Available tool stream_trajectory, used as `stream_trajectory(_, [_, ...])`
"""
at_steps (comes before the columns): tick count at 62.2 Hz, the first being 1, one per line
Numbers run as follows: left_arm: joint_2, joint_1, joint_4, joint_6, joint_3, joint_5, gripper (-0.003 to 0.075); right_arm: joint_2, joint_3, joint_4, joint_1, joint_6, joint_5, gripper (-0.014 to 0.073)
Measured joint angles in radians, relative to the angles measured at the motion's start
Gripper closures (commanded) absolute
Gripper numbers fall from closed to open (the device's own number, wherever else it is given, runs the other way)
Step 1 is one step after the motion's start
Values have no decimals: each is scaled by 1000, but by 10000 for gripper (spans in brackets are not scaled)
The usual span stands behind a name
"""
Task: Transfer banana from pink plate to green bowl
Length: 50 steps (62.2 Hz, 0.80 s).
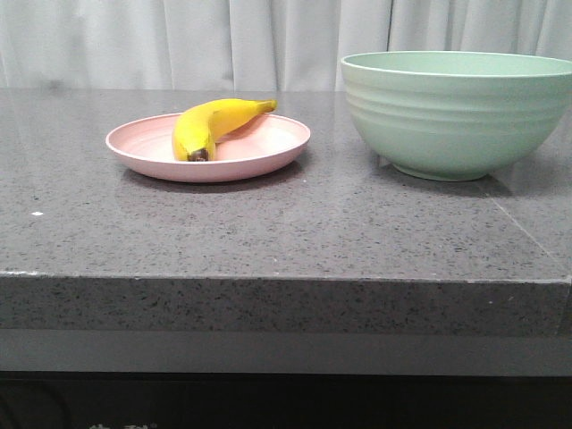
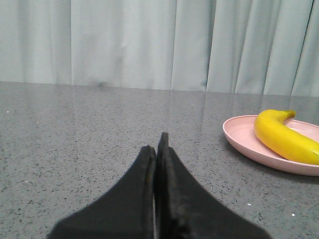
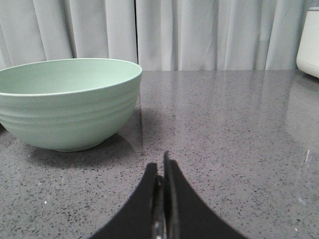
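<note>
The banana [image 1: 211,126] lies curved on the pink plate [image 1: 147,156], dark tip toward six o'clock, with the green bowl [image 1: 456,112] at the plate's three o'clock, apart, while the left gripper [image 2: 158,149] and right gripper [image 3: 160,167] hover above the table, fingers pressed together, empty.

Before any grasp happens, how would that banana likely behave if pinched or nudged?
The banana looks plump and smooth-skinned, so it probably holds its shape but may slip. Its curve could let it rock or pivot on the pink plate. Hard squeezing would likely bruise it.
</note>
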Motion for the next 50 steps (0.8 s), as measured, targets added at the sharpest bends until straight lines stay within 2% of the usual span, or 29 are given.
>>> stream_trajectory(50, [0, 0, 2, 0, 0, -14, 738, 0, 0, 0, 0, 0, -13, 662])
